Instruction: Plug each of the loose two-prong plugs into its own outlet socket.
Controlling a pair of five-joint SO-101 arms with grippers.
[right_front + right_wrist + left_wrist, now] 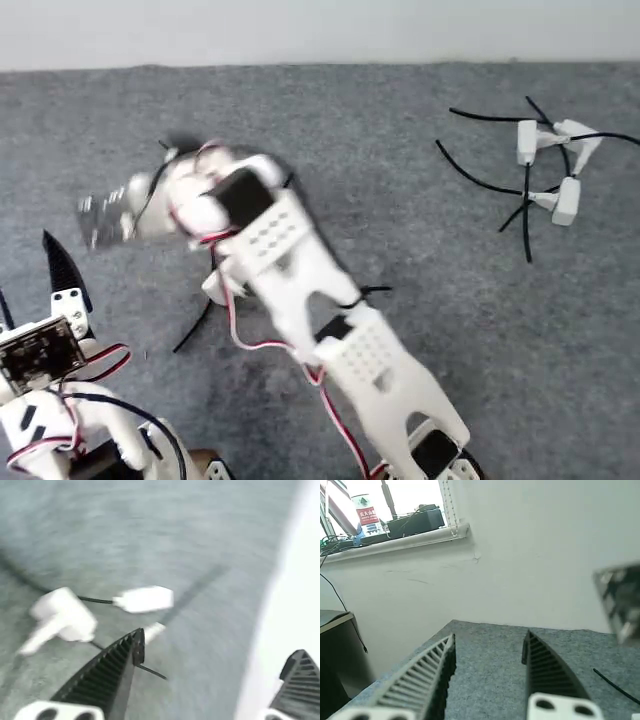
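Right gripper (220,645) is spread wide with nothing between the jaws. In the high view it sits out over the far-left part of the table (420,330), at the end of the long white arm. Left gripper (489,637) is also spread and empty, parked at the near-left corner and facing the wall (530,555).

White plugs and sockets (566,200) lie in a tangle of black cords at the far right of the table, well apart from both grippers. Nothing looks mated, though I can't tell for sure. The right wrist view shows white plug pieces (145,599) on thin cords on the table past its fingers. I can't tell whether they belong to that tangle. A loose black cord (195,328) lies beside the right arm.

Risks, as I judge them:
- The thin cords are crossed, so lifting one plug could drag its neighbours along.
- The sockets look light and unanchored, so pushing a plug in without the other gripper bracing could just slide the socket away.
- The prongs are too small to see, so a tilted grasp could misalign them.
- The arm could snag the cord next to it.
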